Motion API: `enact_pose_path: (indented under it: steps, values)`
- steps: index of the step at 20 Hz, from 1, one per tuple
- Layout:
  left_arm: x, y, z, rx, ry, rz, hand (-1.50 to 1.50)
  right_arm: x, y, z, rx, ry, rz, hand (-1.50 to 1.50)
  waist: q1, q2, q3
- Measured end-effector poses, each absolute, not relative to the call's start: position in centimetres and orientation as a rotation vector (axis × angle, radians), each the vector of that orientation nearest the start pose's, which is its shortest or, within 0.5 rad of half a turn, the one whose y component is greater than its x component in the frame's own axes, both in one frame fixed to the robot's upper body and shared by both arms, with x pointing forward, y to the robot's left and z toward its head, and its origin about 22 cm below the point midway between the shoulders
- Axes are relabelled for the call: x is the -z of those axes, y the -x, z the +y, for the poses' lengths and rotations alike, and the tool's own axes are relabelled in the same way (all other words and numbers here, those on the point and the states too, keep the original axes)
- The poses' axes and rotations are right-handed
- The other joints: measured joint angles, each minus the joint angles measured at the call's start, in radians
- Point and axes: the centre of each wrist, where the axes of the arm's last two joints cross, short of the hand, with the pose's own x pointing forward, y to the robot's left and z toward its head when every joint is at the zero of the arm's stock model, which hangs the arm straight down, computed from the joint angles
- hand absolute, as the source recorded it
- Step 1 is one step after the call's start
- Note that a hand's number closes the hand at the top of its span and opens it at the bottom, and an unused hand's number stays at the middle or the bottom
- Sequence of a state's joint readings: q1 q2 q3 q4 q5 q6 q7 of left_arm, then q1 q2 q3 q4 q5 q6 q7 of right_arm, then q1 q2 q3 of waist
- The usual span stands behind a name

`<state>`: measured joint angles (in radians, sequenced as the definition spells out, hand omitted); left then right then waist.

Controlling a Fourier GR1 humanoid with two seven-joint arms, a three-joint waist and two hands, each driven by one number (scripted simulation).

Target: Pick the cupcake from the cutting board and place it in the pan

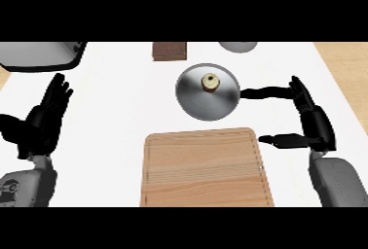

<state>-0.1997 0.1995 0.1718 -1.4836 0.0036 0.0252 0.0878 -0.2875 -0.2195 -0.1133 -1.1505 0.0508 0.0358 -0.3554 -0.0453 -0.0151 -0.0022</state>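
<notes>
The cupcake (210, 82) already sits in the pan (207, 99), off the board (206, 168); small, light and soft, best pinched low at its sides, though both hands (310, 114) (49, 109) rest open, holding nothing

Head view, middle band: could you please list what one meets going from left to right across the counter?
Left hand → cutting board → pan holding the cupcake → pan handle → right hand.
</notes>
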Motion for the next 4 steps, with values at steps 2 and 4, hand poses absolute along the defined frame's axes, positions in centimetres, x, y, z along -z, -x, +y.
enact_pose_path:
  steps: [2,4]
  values:
    - [-4.4,-28.7,29.2,0.02,-0.243,-1.596,0.0,-0.1,-28.9,-29.3,-0.22,0.178,-1.765,-1.5,0.005,0.002,0.0]
    - [-4.5,-28.9,28.7,0.028,-0.237,-1.604,0.0,-0.9,-26.8,-29.1,-0.234,0.191,-1.761,-1.5,0.011,0.005,0.0]
